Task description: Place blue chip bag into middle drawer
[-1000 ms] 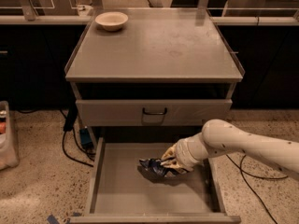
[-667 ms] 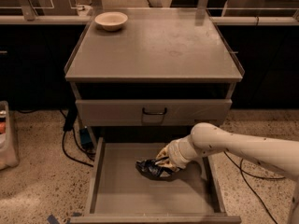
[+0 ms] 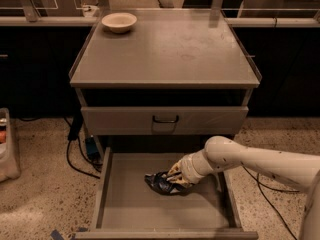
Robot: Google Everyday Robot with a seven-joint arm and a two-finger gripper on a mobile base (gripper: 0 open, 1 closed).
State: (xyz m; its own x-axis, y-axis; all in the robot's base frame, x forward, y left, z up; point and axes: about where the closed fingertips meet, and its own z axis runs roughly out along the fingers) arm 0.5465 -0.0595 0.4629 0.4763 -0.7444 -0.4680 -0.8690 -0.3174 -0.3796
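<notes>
The blue chip bag [image 3: 161,183], dark blue and crumpled, lies on the floor of the middle drawer [image 3: 125,204], which is pulled out wide below the cabinet. My gripper [image 3: 175,178] reaches in from the right on a white arm and sits right at the bag's right end, touching it. The bag rests near the centre of the drawer floor, slightly toward the back.
A cream bowl [image 3: 119,22] stands at the back left of the cabinet top [image 3: 170,49]. Above the open drawer is a shut drawer front with a black handle [image 3: 165,119]. Cables [image 3: 75,154] trail on the floor to the left, beside a bin [image 3: 7,149].
The arm and gripper have shifted left and a little down inside the drawer, carrying the bag with them toward the drawer's centre.
</notes>
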